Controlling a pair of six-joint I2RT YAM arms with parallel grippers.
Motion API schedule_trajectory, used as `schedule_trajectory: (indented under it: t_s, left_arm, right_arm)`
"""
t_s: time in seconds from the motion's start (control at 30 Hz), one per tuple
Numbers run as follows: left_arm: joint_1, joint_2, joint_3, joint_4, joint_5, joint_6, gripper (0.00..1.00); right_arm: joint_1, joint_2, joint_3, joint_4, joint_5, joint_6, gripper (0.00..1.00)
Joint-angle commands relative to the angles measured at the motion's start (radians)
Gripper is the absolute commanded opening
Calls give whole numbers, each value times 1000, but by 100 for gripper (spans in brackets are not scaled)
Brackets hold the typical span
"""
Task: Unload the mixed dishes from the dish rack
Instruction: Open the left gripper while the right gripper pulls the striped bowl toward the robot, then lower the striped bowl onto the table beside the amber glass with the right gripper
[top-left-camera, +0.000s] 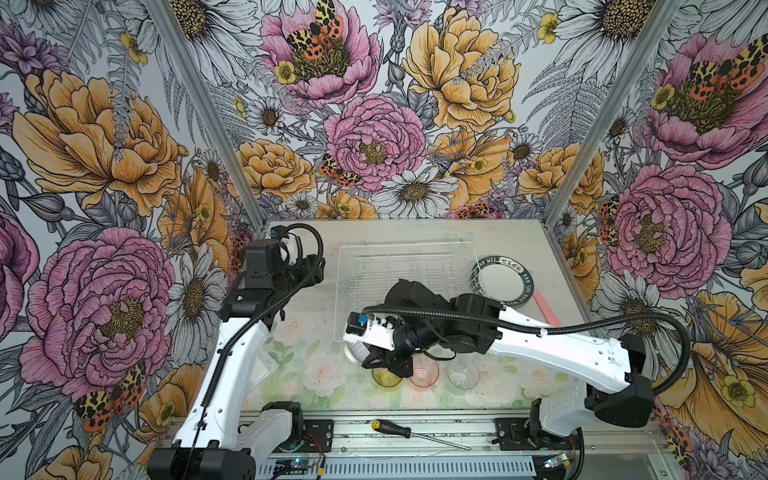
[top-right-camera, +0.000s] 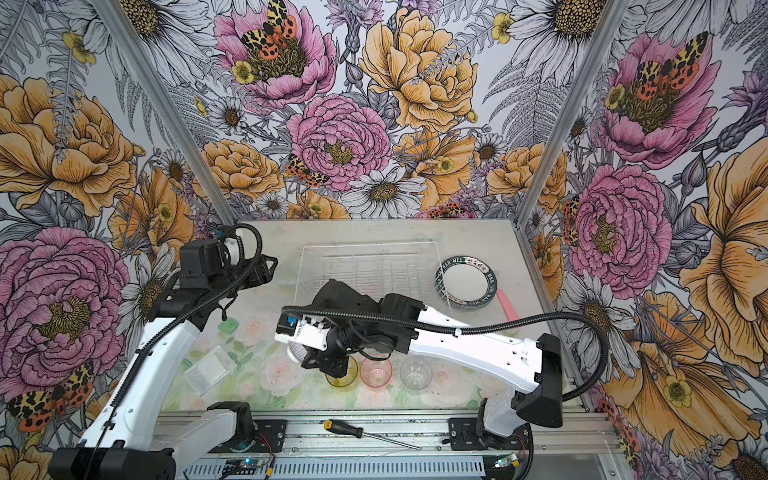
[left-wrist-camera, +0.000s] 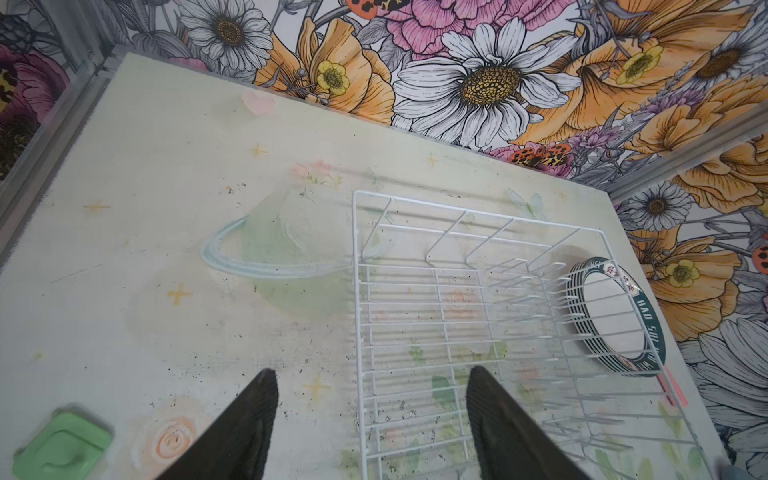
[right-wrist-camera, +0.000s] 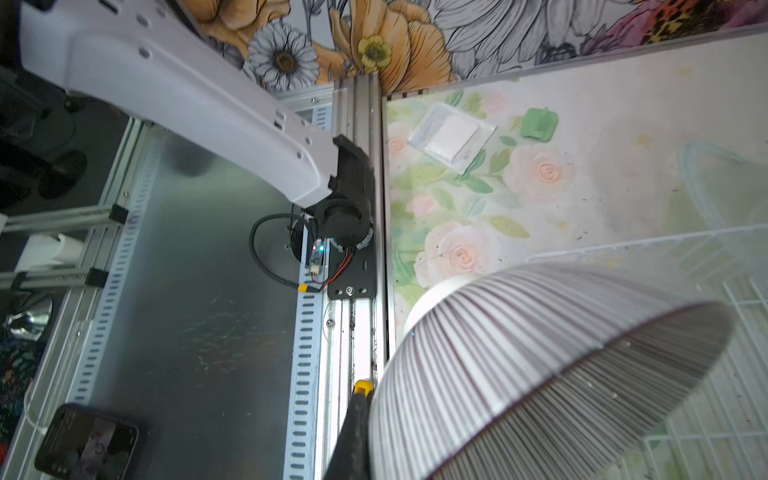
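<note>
Closest to my right wrist lens: ribbed greyish-purple bowl (right-wrist-camera: 540, 365), tipped on its side, white foot turned toward the left of the surface (left-wrist-camera: 166, 216), mouth toward the dish rack (top-left-camera: 374, 270).
Right gripper: my right gripper (top-left-camera: 368, 358) is clamped on the bowl's rim and holds it clear of the surface, just outside the rack's front edge near its front-left corner.
Left gripper: my left gripper (left-wrist-camera: 372, 374) has its jaws spread with nothing between them, above the surface by the rack's left side.
Dish rack: white wire, toward the back edge of the surface.
Plates: green-rimmed plates (top-left-camera: 500, 282) are stacked just beside the rack's right side; whether they touch it, I cannot tell.
Tumblers: yellow tumbler (top-left-camera: 386, 378), pink tumbler (top-left-camera: 424, 372) and clear tumbler (top-left-camera: 463, 374) stand upright in a row near the front edge.
In the way: my right arm (top-left-camera: 540, 345) crosses over the rack's front part.
Other things: green square piece (top-right-camera: 228, 325) and clear packet (top-right-camera: 210, 368) lie near the left edge, a pink strip (top-left-camera: 546, 307) lies near the right edge, and a screwdriver (top-left-camera: 415, 432) lies on the metal rail (top-left-camera: 353, 435) in front.
Surface: pale, printed with roses, stars and a ringed planet, flecked with dark specks.
Room: flowered walls (top-left-camera: 374, 124) on three sides, with metal posts (top-left-camera: 201, 104) at the back corners.
Hard to make out: my right fingertips are hidden by the bowl, the yellow tumbler is partly under that gripper, and the thin rack wires are faint against the pale print.
</note>
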Motion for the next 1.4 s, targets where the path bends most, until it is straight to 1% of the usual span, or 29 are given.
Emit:
schedule_trajectory:
  t_s: [0.0,0.1,0.17,0.43,0.7,1.07,1.2,1.37]
  left_arm:
    - [48,-22,-8,41,56,-10,73]
    - [78,-28,-12,50,90,-13,74]
    - [89,-36,-13,52,102,-13,73]
    - [112,-44,-16,67,135,-14,73]
    - [136,-50,-20,72,157,-5,74]
    - [178,-72,-32,75,214,2,74]
    - [182,-92,-30,75,227,3,74]
    - [183,-110,-25,75,255,5,73]
  right_arm:
    - [84,83,81,-129,129,-106,0]
    - [163,172,140,-197,223,-141,0]
    - [201,213,158,-212,278,-157,0]
    - [252,333,208,-214,364,-204,0]
    - [261,447,280,-213,382,-254,0]
    - [240,582,338,-212,483,-304,0]
    - [220,615,355,-213,472,-317,0]
    - [198,656,380,-213,486,-331,0]
